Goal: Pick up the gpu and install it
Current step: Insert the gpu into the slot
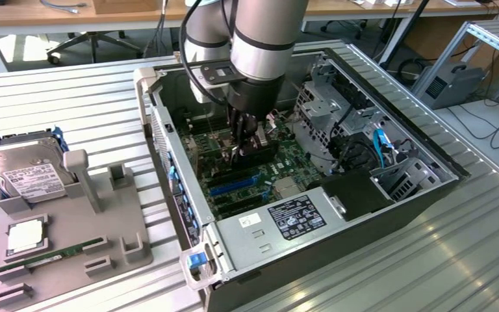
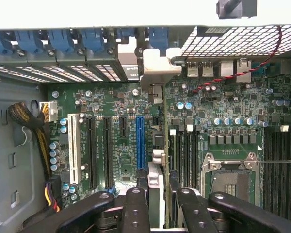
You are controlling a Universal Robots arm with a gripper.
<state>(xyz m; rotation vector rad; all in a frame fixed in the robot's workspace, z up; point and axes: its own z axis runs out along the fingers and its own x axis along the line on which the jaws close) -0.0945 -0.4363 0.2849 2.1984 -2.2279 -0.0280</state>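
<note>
Gripper [image 2: 157,206] pinching the gpu [image 2: 156,145] edge-on, bracket toward the case's rear wall, above the motherboard [image 2: 223,107] for slot alignment

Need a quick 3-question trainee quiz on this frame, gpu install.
1. True or false: the gripper has empty jaws.
2. The gripper is: A) inside the open black computer case B) over the hard drive C) beside the case.
3. Fill in: the thin green RAM stick lies on the grey ___.
Key: 1 false, the jaws grip the flat green-board gpu card; 2 A; 3 tray.
</note>
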